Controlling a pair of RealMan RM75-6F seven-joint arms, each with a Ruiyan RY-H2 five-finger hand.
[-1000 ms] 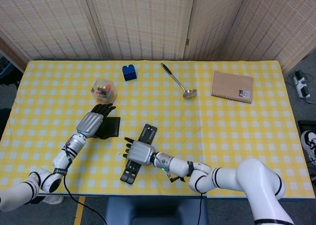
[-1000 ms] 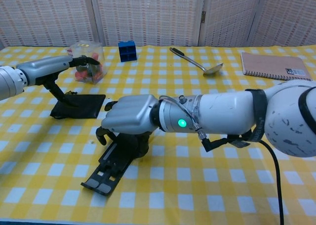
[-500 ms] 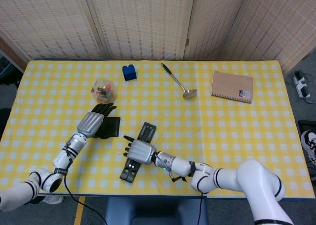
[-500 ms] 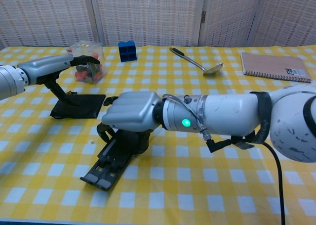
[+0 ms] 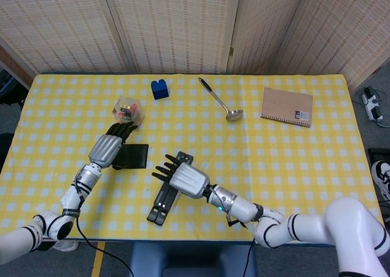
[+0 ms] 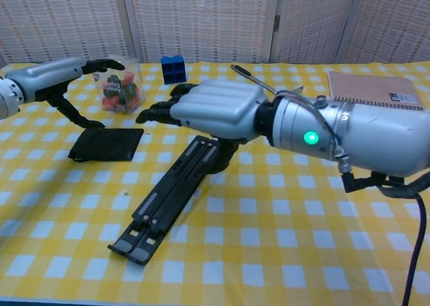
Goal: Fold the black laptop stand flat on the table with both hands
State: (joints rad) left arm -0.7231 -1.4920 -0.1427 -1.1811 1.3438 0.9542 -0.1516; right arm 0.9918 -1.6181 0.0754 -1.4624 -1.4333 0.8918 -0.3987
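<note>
Stand point(image 5: 163, 195): black, long narrow slatted bar, folded flat on yellow-checked cloth. Head view: lower centre-left of frame, lying diagonally, near end at lower left, far end toward upper right, far part hidden under silver hand. Chest view point(image 6: 168, 198): centre-left of frame, running from lower left up toward centre; two parallel rails with slots, small lip at near end, far end plain and squared under hand. Separate flat black rectangular piece point(image 5: 132, 156) lies apart, further left in both views.
</note>
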